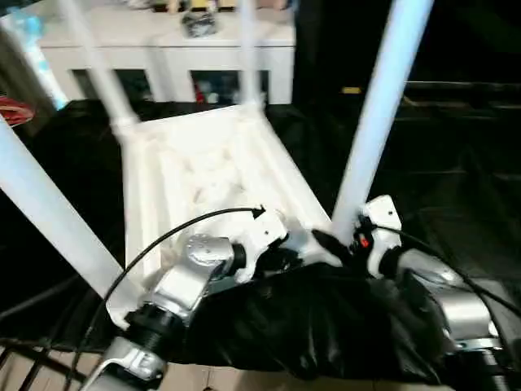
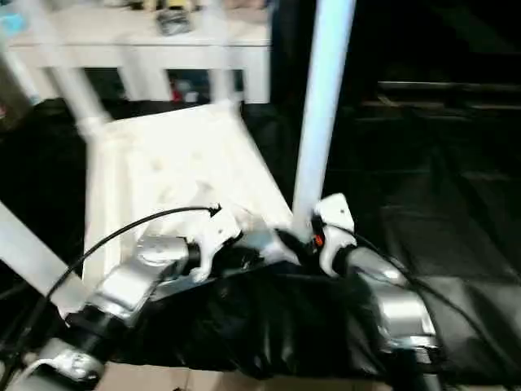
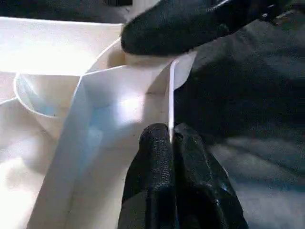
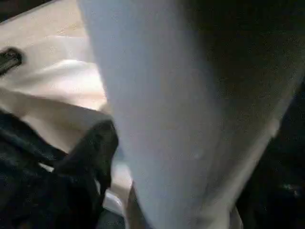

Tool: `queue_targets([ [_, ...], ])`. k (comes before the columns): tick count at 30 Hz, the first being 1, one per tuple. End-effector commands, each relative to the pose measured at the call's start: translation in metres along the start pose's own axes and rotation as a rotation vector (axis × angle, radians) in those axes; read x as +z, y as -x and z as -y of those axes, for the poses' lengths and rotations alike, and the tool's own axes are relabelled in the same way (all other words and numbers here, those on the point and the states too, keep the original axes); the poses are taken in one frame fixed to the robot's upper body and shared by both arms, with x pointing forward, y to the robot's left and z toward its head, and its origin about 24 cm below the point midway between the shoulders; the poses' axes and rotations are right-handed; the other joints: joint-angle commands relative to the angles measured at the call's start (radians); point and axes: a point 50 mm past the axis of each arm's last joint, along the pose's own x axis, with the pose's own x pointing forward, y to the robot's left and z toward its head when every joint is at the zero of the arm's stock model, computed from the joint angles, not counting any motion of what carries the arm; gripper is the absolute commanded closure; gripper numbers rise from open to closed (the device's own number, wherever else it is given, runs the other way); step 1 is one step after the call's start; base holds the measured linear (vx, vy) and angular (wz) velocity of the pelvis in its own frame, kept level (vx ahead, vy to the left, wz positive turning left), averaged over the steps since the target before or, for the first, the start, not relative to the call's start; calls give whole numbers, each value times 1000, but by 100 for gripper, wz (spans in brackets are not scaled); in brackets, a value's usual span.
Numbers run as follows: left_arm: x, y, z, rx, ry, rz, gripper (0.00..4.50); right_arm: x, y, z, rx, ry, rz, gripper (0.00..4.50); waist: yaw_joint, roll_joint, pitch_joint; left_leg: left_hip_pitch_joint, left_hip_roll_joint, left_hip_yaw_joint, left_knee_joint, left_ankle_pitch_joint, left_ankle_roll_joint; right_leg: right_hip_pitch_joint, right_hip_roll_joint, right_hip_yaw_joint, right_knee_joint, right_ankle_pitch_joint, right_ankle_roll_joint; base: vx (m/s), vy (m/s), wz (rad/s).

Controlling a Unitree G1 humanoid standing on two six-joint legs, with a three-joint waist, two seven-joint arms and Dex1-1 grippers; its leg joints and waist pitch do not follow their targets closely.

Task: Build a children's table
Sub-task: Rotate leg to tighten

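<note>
The children's table (image 1: 163, 175) lies upside down on black cloth, its ribbed underside up and its white legs rising from the corner sockets. My left gripper (image 1: 277, 252) is shut on the thin near rim of the top; the left wrist view has that rim wall (image 3: 170, 95) pinched between the fingers (image 3: 155, 157). My right gripper (image 1: 340, 241) sits at the base of the near right leg (image 1: 378, 114), right where it meets its socket. In the right wrist view that leg (image 4: 190, 105) looms very close.
A white cabinet (image 1: 163, 45) with glass doors stands behind the table. Black cloth (image 1: 309, 326) covers the surface and bunches up under my forearms. The near left leg (image 1: 41, 204) slants up past my left arm. More black cloth lies to the right.
</note>
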Motion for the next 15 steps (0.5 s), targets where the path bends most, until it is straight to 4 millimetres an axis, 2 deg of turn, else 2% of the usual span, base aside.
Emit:
queue_targets([
  [1, 22, -5, 11, -121, -82, 107, 450, -9, -4, -18, 169, -7, -50, 101, 3, -18, -48, 17, 57, -29, -66, -205, 52, 27, -56, 36, -81, -144, -205, 0, 0, 0],
  [2, 20, -1, 10, -139, -86, 100, 450, -7, 1, -16, 206, 10, -57, 101, 3, -21, -47, 18, 59, -28, -66, -206, 54, 27, -56, 36, -80, -137, -209, 0, 0, 0],
  [5, 17, 7, 7, -165, -94, 84, 450, -6, 9, -14, 282, 60, -87, 101, 4, -19, -48, 17, 59, -28, -63, -195, 65, 29, -55, 35, -75, -105, -226, 0, 0, 0],
  [8, 12, 14, 4, -188, -100, 63, 450, -5, 16, -12, 358, 99, -118, 101, 7, -24, -47, 18, 61, -27, -62, -201, 69, 31, -57, 35, -75, -116, -234, 0, 0, 0],
  [9, 12, 14, 4, -188, -100, 62, 450, -5, 16, -12, 359, 99, -119, 118, 9, -21, -47, 17, 61, -27, -62, -198, 70, 31, -58, 35, -74, -115, -236, 0, 0, 0],
  [10, 9, 19, 3, -207, -107, 45, 450, -5, 20, -12, 404, 116, -134, 129, 8, -25, -48, 17, 61, -26, -60, -194, 73, 32, -58, 34, -73, -109, -239, 0, 0, 0],
  [13, 6, 23, 1, -222, -105, 34, 450, -5, 22, -12, 439, 130, -148, 140, 12, -23, -50, 18, 61, -26, -58, -177, 78, 31, -58, 34, -70, -90, -247, 0, 0, 0],
  [15, 5, 25, 0, -228, -103, 28, 450, -7, 24, -12, 462, 140, -161, 165, 15, -24, -49, 18, 62, -25, -57, -172, 83, 32, -59, 33, -68, -80, -256, 0, 0, 0],
])
